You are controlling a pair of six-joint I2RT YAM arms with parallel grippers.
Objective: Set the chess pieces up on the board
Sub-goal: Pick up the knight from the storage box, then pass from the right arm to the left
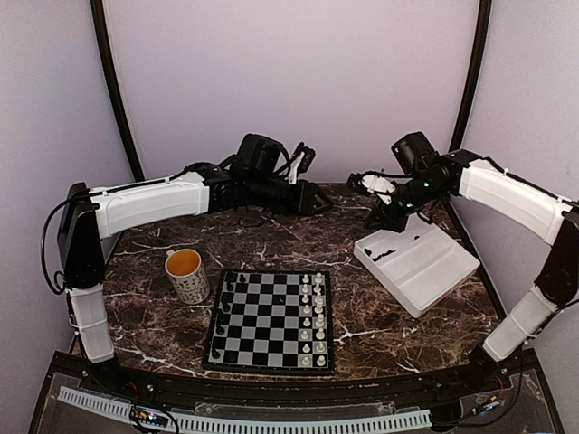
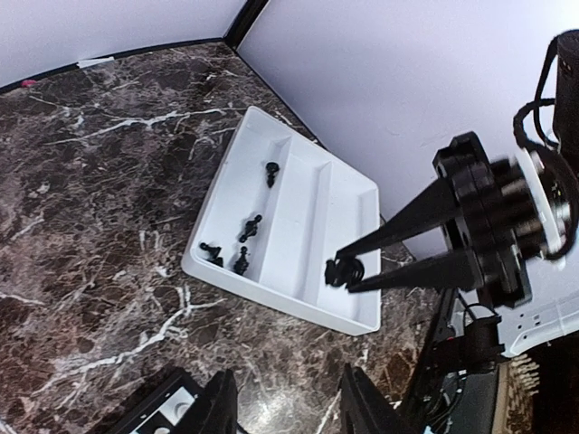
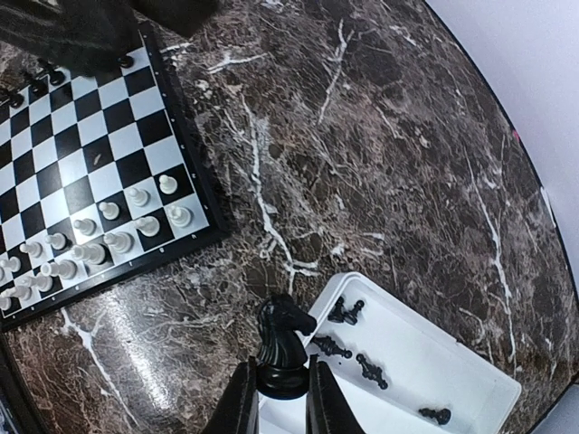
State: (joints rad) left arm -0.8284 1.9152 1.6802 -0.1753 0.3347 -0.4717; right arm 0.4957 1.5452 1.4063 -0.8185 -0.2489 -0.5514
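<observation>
Gripping 1 black knight [image 3: 285, 330] by its base with my right end effector [image 3: 280, 371] — seems light, stiff, slippery.

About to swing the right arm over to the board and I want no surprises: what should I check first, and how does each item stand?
1. Grip of right jaws on black knight: ok.
2. Knight lifted clear of the white tray: ok.
3. Free squares on the black side of the board: ok.
4. State of left jaws, open and empty: ok.
5. Position of left arm, out of the carry path: cannot tell.
6. Position of mug, standing off the board: ok.
</observation>
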